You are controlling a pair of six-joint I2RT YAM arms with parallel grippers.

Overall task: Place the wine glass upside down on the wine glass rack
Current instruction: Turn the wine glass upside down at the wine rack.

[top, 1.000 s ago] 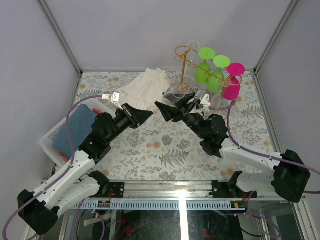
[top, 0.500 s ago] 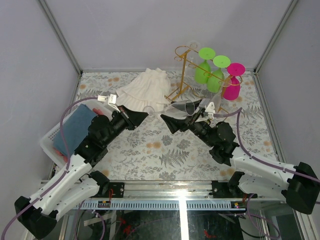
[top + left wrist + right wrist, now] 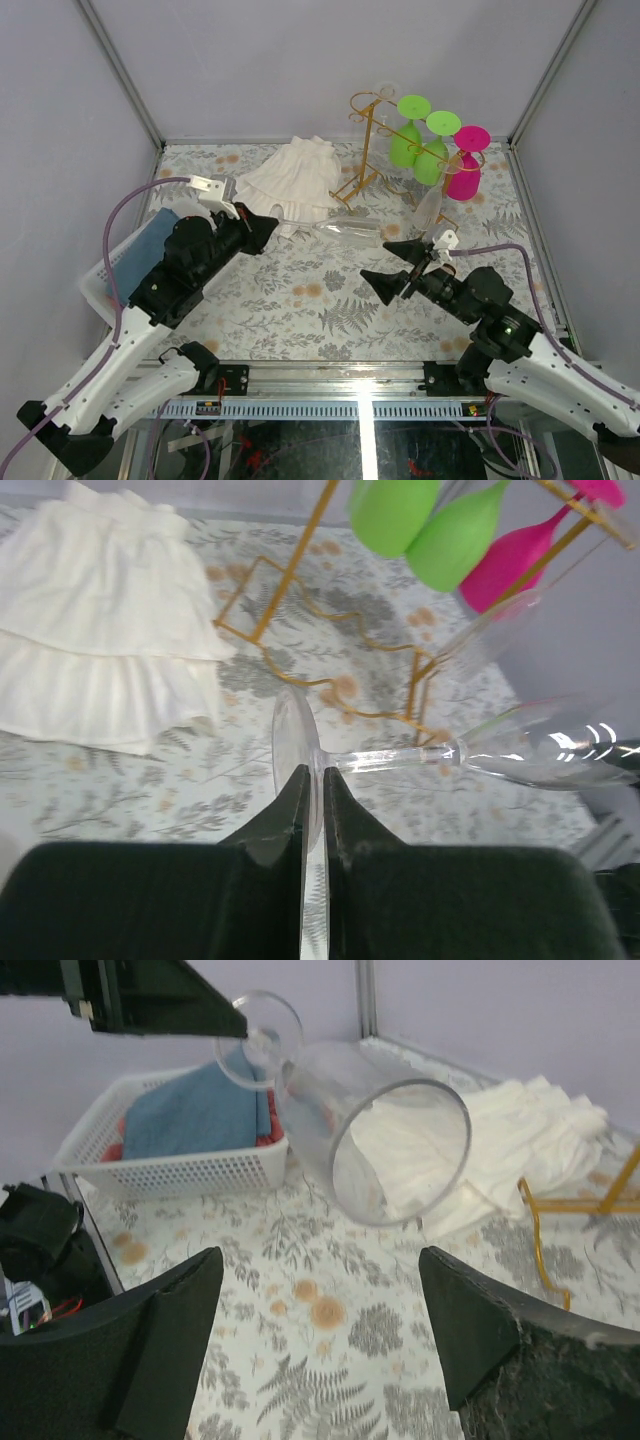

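1. The clear wine glass [image 3: 350,233] is off the worktop [image 3: 300,300] and in the air. It lies roughly level, with its open bowl pointing toward the right arm.
2. The left tool [image 3: 262,228] is pinched nearly shut on the glass's round foot, edge-on between the fingers [image 3: 295,800]. The stem and bowl stick out past them.
3. The right tool [image 3: 392,265] is spread wide and holds nothing. It sits near the bowl's mouth but apart from it.
4. The gold rack [image 3: 367,135] stands at the back of the worktop. Two green glasses [image 3: 405,145] and a pink glass [image 3: 463,175] already hang from it foot-up.
5. The clear glass is near the rack's base but does not touch it, so the placing is not yet done.
6. I judge the task about halfway: the glass is picked up and held by one arm.
7. What is left, as I read it:
   - turn the glass bowl-down;
   - lift it to a free rail;
   - slide the stem in so the foot rests on the wires;
   - let go.
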